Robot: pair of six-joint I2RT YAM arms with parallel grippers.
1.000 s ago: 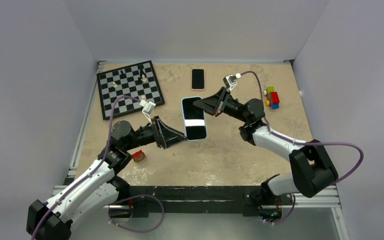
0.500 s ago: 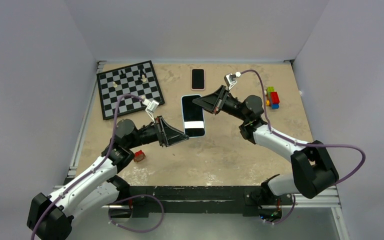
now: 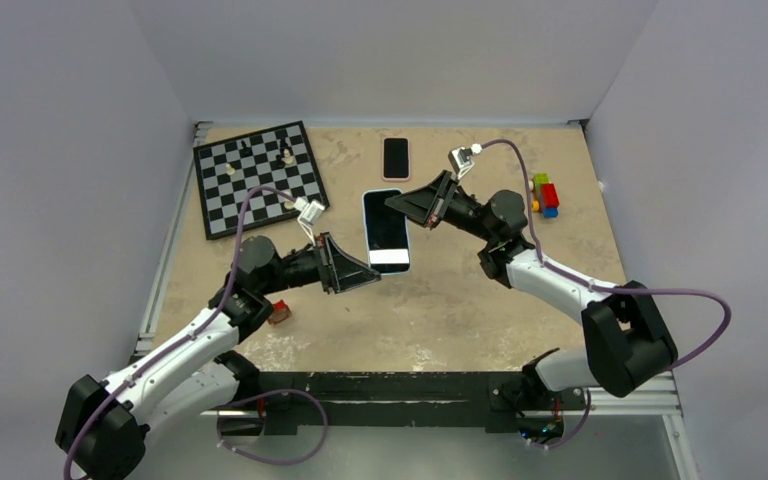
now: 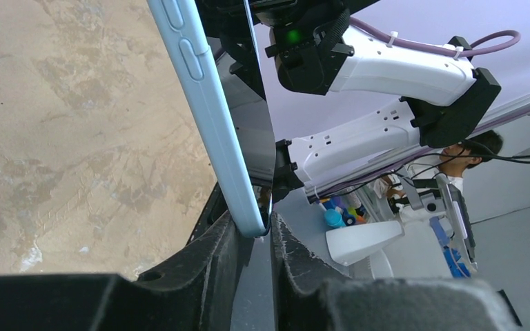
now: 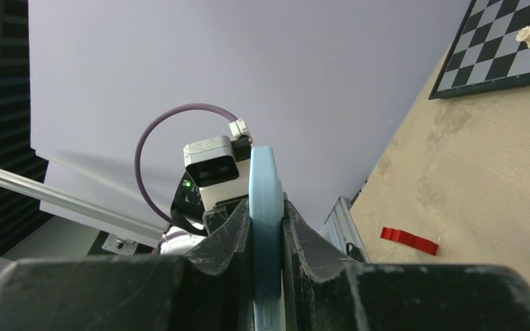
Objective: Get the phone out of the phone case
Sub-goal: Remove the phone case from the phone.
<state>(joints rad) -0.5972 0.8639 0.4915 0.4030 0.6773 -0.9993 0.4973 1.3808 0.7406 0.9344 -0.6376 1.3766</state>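
The phone in its light blue case (image 3: pixel 385 230) is held off the table between both arms, its dark screen facing up. My left gripper (image 3: pixel 370 278) is shut on its near left corner. In the left wrist view the case edge (image 4: pixel 210 110) runs down into my gripper (image 4: pixel 259 231), with the corner between the two fingers. My right gripper (image 3: pixel 395 206) is shut on the far right edge. In the right wrist view the case (image 5: pixel 266 179) is clamped edge-on in my gripper (image 5: pixel 266 210). The phone sits inside the case.
A second dark phone (image 3: pixel 396 158) lies at the back centre. A chessboard (image 3: pixel 258 177) with a few pieces is at the back left. Coloured bricks (image 3: pixel 545 194) sit at the right. A small red object (image 3: pixel 278 312) lies by the left arm.
The left gripper has moved slightly right along the phone's near corner. The phone has shifted a little toward the back and the bright reflection on its screen has slid nearer.
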